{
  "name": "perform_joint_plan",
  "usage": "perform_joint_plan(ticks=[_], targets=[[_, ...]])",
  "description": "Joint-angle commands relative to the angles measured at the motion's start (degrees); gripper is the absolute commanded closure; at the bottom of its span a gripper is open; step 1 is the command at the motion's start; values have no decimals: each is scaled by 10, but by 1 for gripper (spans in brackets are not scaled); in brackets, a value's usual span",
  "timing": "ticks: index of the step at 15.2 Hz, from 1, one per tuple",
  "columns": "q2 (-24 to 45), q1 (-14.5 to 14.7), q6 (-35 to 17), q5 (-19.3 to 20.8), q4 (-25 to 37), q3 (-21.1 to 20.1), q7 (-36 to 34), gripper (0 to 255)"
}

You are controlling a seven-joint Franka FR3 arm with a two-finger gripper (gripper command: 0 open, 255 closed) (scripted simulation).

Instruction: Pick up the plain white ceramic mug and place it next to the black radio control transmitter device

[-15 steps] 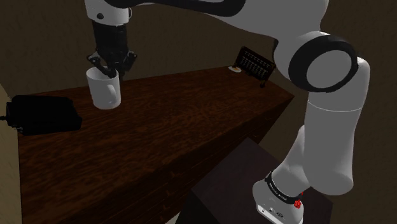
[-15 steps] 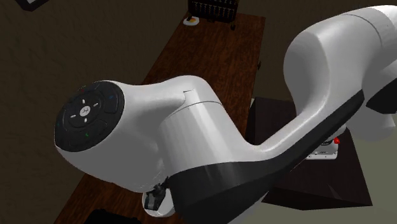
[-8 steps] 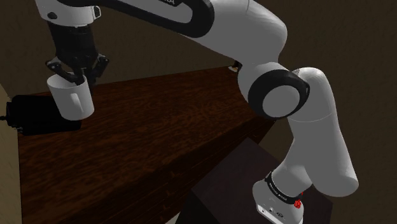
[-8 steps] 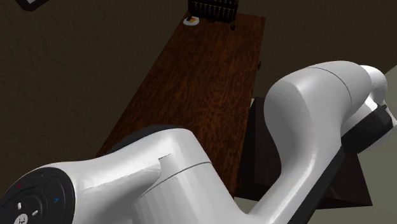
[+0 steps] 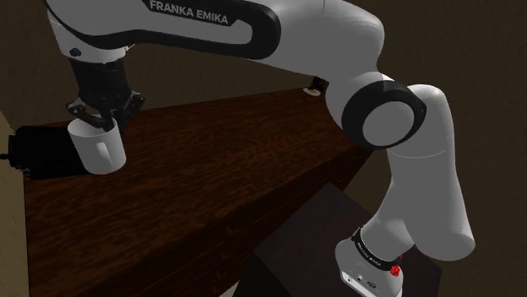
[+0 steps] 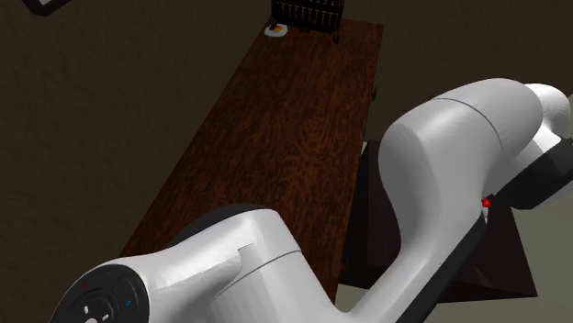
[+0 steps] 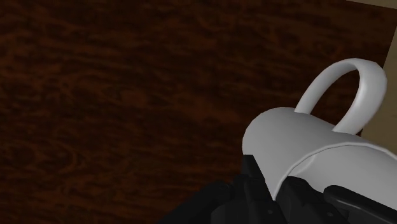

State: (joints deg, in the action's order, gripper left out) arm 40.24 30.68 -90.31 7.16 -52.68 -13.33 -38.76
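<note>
A plain white mug [image 5: 97, 148] hangs from my black gripper [image 5: 95, 121], whose fingers are shut on its rim. It sits at or just above the dark wooden table [image 5: 220, 169], at the shoulder view's left. Right behind it lies the black radio transmitter [image 5: 42, 152], a flat dark box at the table's left end. In the wrist view the mug [image 7: 318, 156] is close up with its handle [image 7: 356, 89] pointing away from the gripper. Whether the mug touches the table I cannot tell.
A dark rack-like object [image 6: 308, 13] and a small round white thing [image 6: 275, 30] stand at the table's far end in the second exterior view. The dark stand [image 5: 321, 245] is below the table's near edge. My white arm [image 6: 367, 229] covers much of the second exterior view.
Over the last second the gripper carried the mug toward the shoulder view's left, up to the transmitter. In the last half second it dropped slightly lower toward the tabletop.
</note>
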Motion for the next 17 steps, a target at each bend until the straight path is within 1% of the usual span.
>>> perform_joint_plan(ticks=[1,8,17], targets=[[-9,-3,-22,-1,-31,-1,-1,255],[-18,-10,-83,-2,-101,-1,-3,255],[-14,-15,-149,0,-164,1,-5,255]])
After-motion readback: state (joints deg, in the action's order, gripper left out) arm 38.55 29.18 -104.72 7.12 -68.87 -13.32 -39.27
